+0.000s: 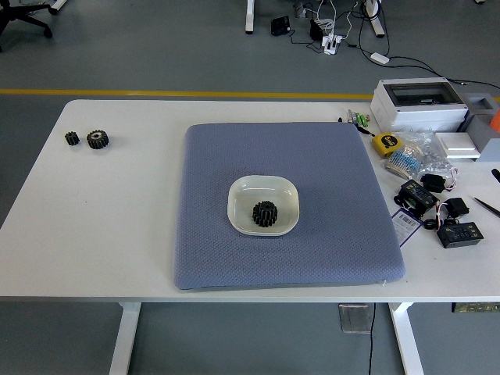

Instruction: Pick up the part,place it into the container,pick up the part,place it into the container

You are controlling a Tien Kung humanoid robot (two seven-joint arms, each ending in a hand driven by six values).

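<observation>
Head view shows a white shallow square ceramic-looking dish [263, 205] sitting at the middle of a blue-grey textured fabric mat [328, 168], which covers the centre of the white table [117, 226]. One black toothed metal gear [265, 213] already lies in the dish, toward its near side. Two more black gears rest near the table's far left corner, well apart from the mat: a small one [72, 138] and, just beside it on the right, a larger one with a pale hub [98, 139].

Only a dark tip or two of the right hand [495, 175] shows at the right edge, so whether its fingers are wide or closed cannot be told. The left hand is out of view.

Judging from this layout, one placement is done and a second pick remains. The left arm looks better placed for it, since both loose gears lie on its side. A top-down pinch across the teeth of the larger gear, approached from its right flank, should avoid nudging the small neighbour. Carrying it over the mat and lowering beside the gear in the dish, not onto it, would keep it from rolling out.

The path from the left is free. Clutter sits only along the right edge: a white plastic box [418, 104], a yellow tape measure [384, 143], bagged parts [414, 160] and black cabled electronics [457, 232].
</observation>
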